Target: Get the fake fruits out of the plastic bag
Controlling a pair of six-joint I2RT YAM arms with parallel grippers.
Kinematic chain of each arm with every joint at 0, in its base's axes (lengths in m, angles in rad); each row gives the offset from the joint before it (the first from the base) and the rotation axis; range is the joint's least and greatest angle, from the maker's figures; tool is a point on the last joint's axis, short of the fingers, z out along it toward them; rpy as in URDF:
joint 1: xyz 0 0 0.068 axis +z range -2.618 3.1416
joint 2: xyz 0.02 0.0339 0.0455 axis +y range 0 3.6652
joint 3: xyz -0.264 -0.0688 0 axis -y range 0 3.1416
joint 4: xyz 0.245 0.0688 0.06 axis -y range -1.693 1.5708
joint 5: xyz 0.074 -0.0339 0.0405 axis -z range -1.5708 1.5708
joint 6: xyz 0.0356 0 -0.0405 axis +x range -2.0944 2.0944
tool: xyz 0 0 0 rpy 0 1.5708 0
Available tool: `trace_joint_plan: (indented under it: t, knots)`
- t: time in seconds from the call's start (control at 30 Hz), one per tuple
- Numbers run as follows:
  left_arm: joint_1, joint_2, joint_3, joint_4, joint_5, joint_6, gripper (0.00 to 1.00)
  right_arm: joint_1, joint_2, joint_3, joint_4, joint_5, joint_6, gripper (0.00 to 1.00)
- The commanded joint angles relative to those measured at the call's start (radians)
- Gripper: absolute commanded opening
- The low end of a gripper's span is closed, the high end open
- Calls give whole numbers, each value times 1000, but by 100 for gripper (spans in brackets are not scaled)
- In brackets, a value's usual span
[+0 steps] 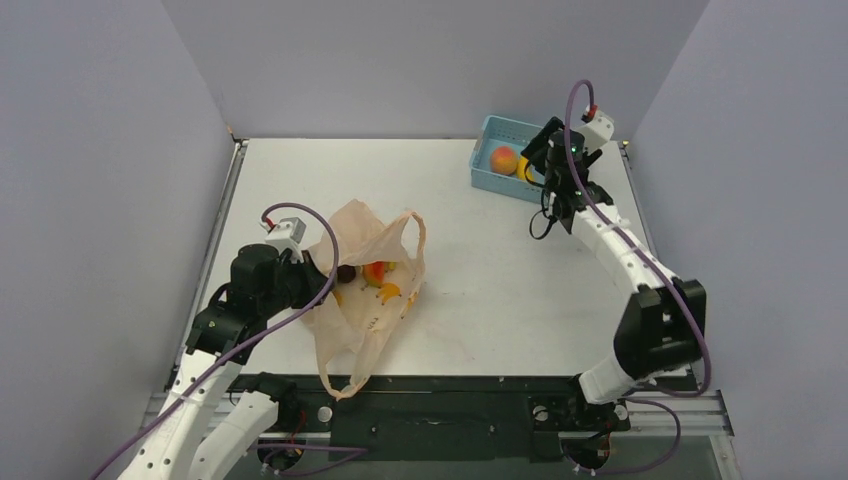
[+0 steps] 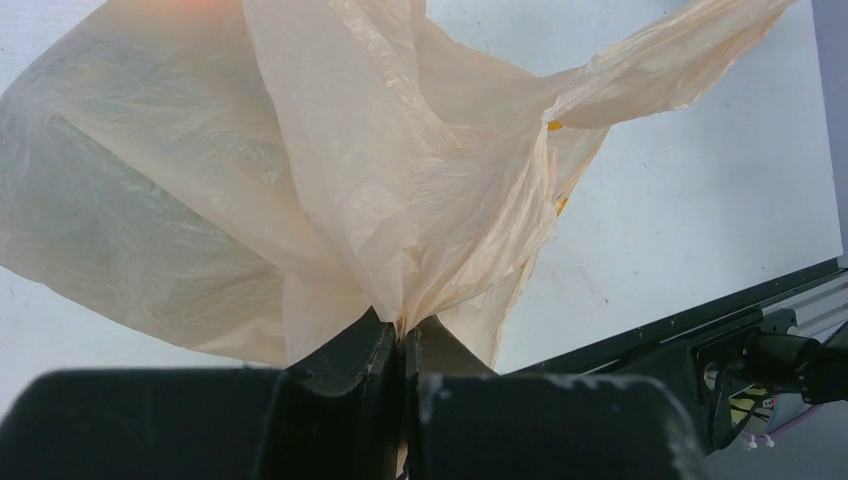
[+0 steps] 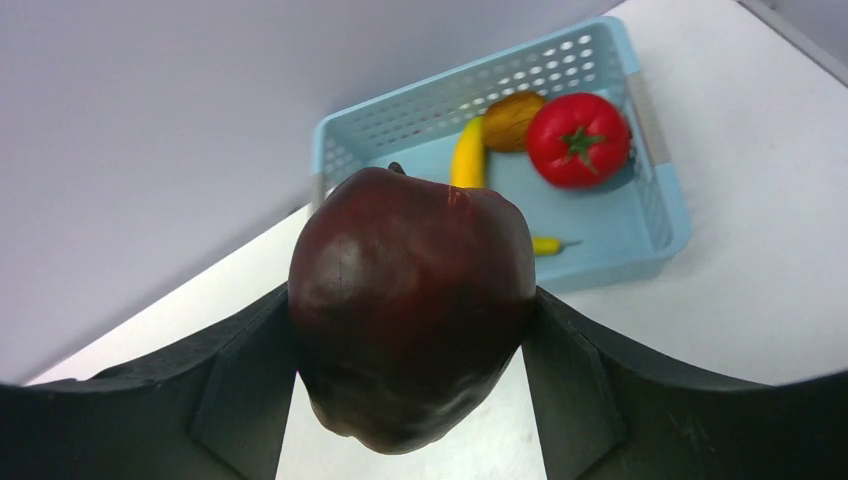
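The pale-orange plastic bag (image 1: 365, 300) lies crumpled at the table's left front. My left gripper (image 1: 316, 270) is shut on a fold of the bag's film (image 2: 405, 335). Through the bag I see a dark fruit (image 1: 345, 273), a red-yellow mango (image 1: 377, 271) and a yellow banana (image 1: 389, 292). My right gripper (image 1: 537, 160) hovers at the near edge of the blue basket (image 1: 484, 170), shut on a dark maroon plum (image 3: 410, 310). The plum is hidden in the top view.
The blue basket (image 3: 655, 215) at the back right holds a yellow banana (image 3: 466, 155), a brownish fruit (image 3: 512, 119), a shiny red round fruit with a green stem (image 3: 578, 140) and a small yellow piece (image 3: 548, 245). A peach-coloured fruit (image 1: 504, 159) shows in it from above.
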Motion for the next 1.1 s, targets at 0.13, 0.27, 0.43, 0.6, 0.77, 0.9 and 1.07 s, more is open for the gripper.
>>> trace_joint_plan:
  t: [0.13,0.27,0.43,0.6,0.77,0.9,1.07]
  knots:
    - [-9,-41,4,52,1,1,0,-137,406,420,-93,-60,-44,0]
    - [-31,-80,2,51,-15,-2,0,-158,545,578,-181,-96,-42,3]
    - [-39,-107,3,47,-42,-7,0,-164,619,622,-234,-110,-45,11]
    - [-40,-105,2,48,-50,-11,0,-167,653,648,-265,-124,-72,33]
    - [-40,-71,4,46,-45,-10,0,-165,727,777,-371,-127,-100,72]
    - [-43,-54,4,44,-48,-11,0,-166,720,786,-400,-114,-130,88]
    - [-46,-55,3,44,-52,-14,0,-163,669,781,-411,-98,-161,94]
